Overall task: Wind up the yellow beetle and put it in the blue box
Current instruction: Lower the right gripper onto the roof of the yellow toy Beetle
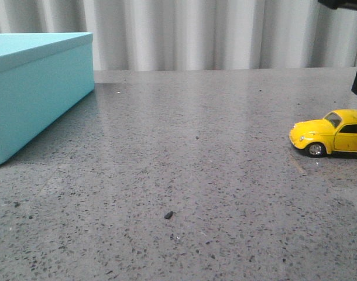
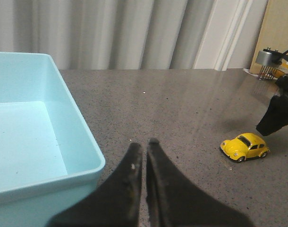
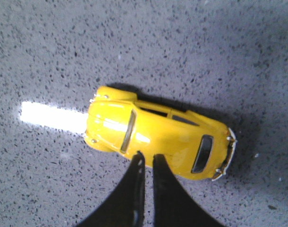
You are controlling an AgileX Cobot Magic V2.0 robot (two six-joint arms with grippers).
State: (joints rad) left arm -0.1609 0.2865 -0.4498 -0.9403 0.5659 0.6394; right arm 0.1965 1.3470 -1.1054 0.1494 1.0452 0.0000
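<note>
The yellow beetle stands on its wheels at the right edge of the front view, nose to the left. It also shows in the left wrist view and from above in the right wrist view. My right gripper is shut and empty, its tips above the beetle's roof edge; I cannot tell if they touch it. The blue box stands at the far left, open-topped and empty in the left wrist view. My left gripper is shut and empty, beside the box's near corner.
The grey speckled table stretches between box and beetle. A small dark chip lies near the front middle. A pleated curtain closes the back. A small metal object and a wooden board stand beyond the beetle.
</note>
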